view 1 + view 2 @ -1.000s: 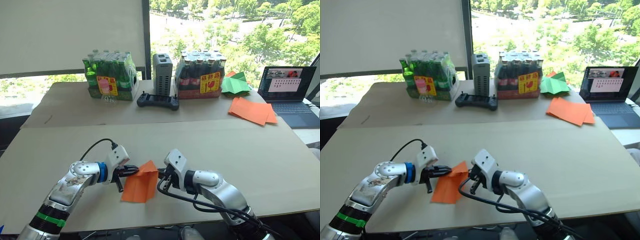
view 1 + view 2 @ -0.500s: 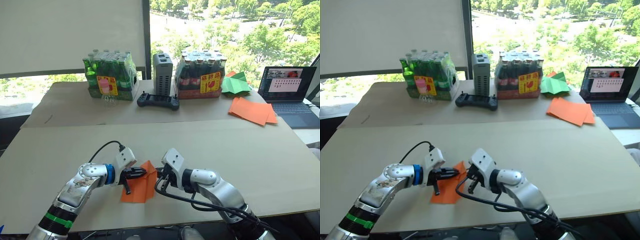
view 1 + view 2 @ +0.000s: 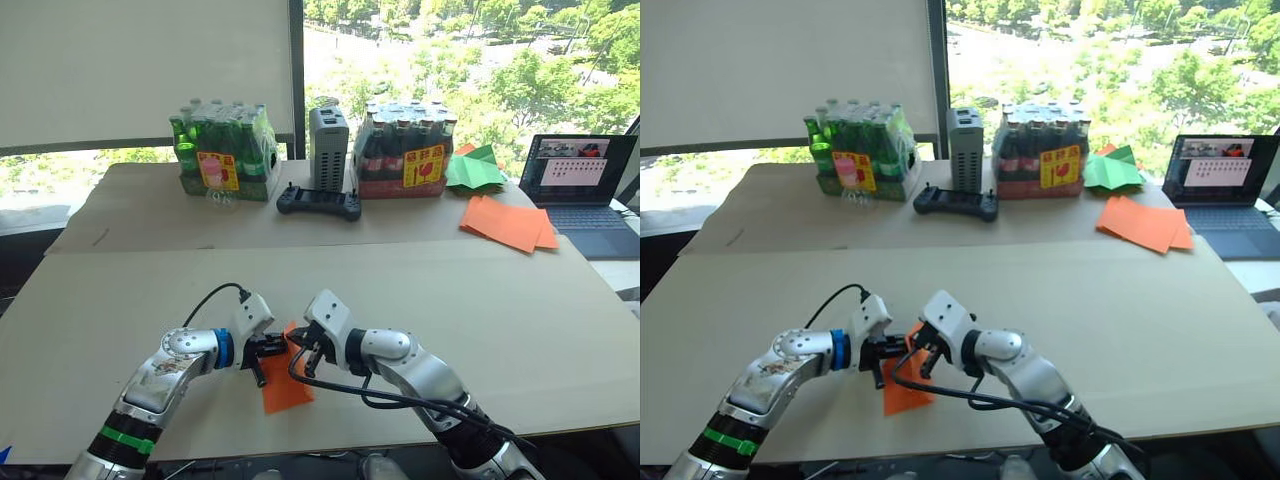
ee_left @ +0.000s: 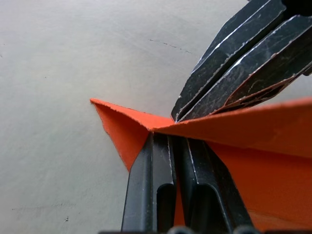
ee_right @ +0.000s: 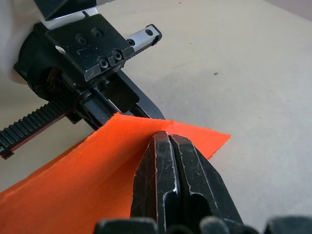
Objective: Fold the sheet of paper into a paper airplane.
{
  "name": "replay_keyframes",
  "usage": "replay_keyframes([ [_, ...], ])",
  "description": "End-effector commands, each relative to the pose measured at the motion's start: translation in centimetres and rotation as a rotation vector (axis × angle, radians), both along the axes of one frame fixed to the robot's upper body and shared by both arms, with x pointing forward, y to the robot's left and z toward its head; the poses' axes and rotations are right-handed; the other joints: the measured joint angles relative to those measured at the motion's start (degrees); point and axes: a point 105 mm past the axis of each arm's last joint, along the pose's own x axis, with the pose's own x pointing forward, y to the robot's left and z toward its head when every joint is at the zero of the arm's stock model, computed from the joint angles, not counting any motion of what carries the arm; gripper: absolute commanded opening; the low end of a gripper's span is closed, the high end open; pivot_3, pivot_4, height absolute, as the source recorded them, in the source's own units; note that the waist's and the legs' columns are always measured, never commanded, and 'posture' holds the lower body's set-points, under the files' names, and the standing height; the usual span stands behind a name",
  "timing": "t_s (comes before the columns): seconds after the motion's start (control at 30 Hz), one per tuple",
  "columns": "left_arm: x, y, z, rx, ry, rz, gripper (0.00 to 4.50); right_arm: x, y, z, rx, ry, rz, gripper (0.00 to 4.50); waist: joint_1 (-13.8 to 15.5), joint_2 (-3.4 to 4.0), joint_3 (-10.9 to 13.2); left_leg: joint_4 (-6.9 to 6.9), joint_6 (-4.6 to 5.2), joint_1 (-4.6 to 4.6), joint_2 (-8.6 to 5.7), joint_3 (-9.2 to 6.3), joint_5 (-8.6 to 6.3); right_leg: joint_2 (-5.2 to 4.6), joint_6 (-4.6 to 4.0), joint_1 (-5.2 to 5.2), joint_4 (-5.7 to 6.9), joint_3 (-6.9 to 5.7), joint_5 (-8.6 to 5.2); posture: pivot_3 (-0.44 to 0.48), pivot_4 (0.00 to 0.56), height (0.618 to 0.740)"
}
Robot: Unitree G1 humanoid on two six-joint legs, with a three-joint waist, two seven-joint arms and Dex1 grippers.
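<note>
No label is readable. Left gripper (image 3: 274,347) and right gripper (image 3: 297,349) both pinch the folded sheet of paper (image 3: 284,385), now narrower, a little way in from the table's (image 3: 520,330) six o'clock edge.

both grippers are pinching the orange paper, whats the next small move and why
Probably press the fold down onto the table to set the crease: the left gripper and right gripper are both shut on the folded orange sheet of paper, nearly tip to tip at its upper edge.
</note>
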Motion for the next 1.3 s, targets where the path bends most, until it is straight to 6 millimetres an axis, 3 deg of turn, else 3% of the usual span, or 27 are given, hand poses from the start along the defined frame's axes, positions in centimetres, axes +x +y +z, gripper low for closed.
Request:
replay_keyframes([
  [0.03,-0.1,2.1,0.3,0.031,0.001,0.058,0.28,-0.3,0.7,-0.1,0.004,-0.011,0.029,0.00,-0.31,0.00,0.00,0.00,0.00,0.00,0.01,0.01,0.00,0.01,0.00,-0.02,0.00,0.00,0.00,0.000,0.150,0.723],
  [0.43,-0.3,4.2,1.3,0.036,-0.024,0.130,0.28,-0.4,1.2,-1.1,-0.026,0.002,0.059,0.00,-0.20,0.00,0.01,0.00,0.00,-0.03,0.03,0.01,0.00,0.02,-0.15,-0.07,0.00,0.00,0.09,0.000,0.150,0.723],
  [0.57,-0.3,4.8,3.4,0.019,-0.072,0.142,0.28,-0.4,1.1,-1.8,-0.051,0.012,0.060,0.00,-0.25,0.00,0.01,0.00,0.00,-0.03,0.05,0.01,0.00,0.04,-0.11,-0.10,0.01,0.00,0.07,0.000,0.150,0.723],
  [0.7,-1.1,3.8,5.6,-0.052,-0.098,0.109,0.28,-0.3,1.0,-2.0,-0.057,0.017,0.053,0.00,-0.13,0.00,0.01,0.00,0.00,-0.04,0.04,0.01,0.00,0.02,-0.12,-0.10,0.01,0.00,0.07,0.000,0.150,0.723],
  [0.87,-2.8,2.4,3.7,-0.063,-0.013,0.058,0.28,-0.2,1.1,-1.9,-0.056,0.016,0.055,0.00,-0.25,0.00,0.01,0.00,0.00,-0.03,0.03,0.03,0.00,0.01,-0.14,-0.09,0.01,0.02,0.08,0.000,0.150,0.723],
  [1.1,-2.4,4.3,-1.5,0.061,0.046,0.145,0.28,0.0,1.0,-1.6,-0.052,0.008,0.052,0.00,-0.08,0.00,0.00,0.00,-0.01,-0.02,0.05,0.03,0.00,0.06,-0.12,-0.09,0.02,0.01,0.07,0.000,0.150,0.723],
  [1.3,-2.6,3.3,-1.8,0.049,0.033,0.102,0.28,-0.1,1.0,-1.3,-0.046,-0.003,0.054,0.00,0.22,0.02,-0.01,0.00,-0.02,0.05,0.03,0.03,0.01,0.02,-0.05,0.04,0.00,0.01,0.03,0.000,0.150,0.723],
])
